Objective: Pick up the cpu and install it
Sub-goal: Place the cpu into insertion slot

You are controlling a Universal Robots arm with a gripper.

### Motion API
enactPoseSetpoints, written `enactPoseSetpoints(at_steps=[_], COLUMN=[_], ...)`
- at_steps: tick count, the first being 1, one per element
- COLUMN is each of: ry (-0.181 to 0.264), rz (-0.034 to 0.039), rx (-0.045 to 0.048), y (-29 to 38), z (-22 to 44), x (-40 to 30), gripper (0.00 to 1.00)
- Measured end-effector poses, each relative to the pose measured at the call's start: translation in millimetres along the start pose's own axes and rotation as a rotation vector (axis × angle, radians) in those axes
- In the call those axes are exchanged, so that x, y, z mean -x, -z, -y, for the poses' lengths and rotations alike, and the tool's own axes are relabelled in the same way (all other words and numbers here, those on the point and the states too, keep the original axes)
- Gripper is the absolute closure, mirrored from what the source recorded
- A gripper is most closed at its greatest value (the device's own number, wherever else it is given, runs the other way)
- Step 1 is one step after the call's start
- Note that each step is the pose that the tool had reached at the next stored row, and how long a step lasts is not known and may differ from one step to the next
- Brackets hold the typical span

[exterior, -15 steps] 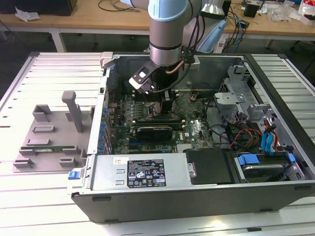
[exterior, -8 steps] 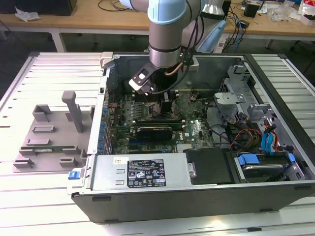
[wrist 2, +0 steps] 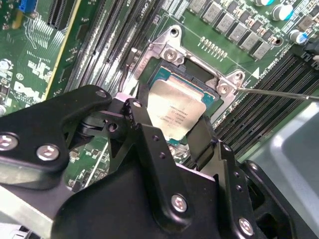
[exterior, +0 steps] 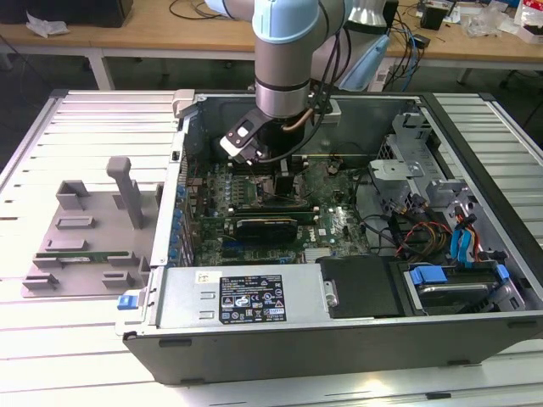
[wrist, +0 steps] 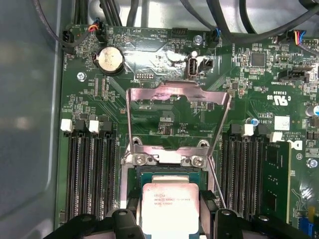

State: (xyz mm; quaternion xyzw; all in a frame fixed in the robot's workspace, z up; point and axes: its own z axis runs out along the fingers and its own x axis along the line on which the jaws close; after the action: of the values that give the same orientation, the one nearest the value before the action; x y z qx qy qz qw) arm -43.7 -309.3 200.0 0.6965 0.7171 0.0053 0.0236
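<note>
The picking up is done. The gripper (wrist 2: 169,122) has its two black fingers (wrist 2: 202,142) pressed against two sides of the cpu (wrist 2: 178,107), so it is holding the chip.

The chip is shiny side up, right over the socket (wrist: 164,175) on the green board (wrist: 99,99). The metal flap (wrist: 174,94) is swung open behind it. So the chip is at the right spot, but the putting in is not finished. The flap is open and the gripper has not let go.

I cannot tell for sure if the chip lies flat down in the socket or hangs just above it. In the second wrist view it looks a little tilted. The chip hides the socket floor under it, and the gripper's body cuts off the chip's near edge. In the exterior view the arm (exterior: 288,76) reaches down into the computer case (exterior: 254,356) and blocks the chip.
</note>
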Motion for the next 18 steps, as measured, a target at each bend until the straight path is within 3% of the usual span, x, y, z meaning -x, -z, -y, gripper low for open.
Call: enactPoseSetpoints(at_steps=[18], ry=[0.000], rz=[-0.0015], rx=[0.0000], y=[-3.4], z=[-0.7], x=[0.0], gripper=[0.45])
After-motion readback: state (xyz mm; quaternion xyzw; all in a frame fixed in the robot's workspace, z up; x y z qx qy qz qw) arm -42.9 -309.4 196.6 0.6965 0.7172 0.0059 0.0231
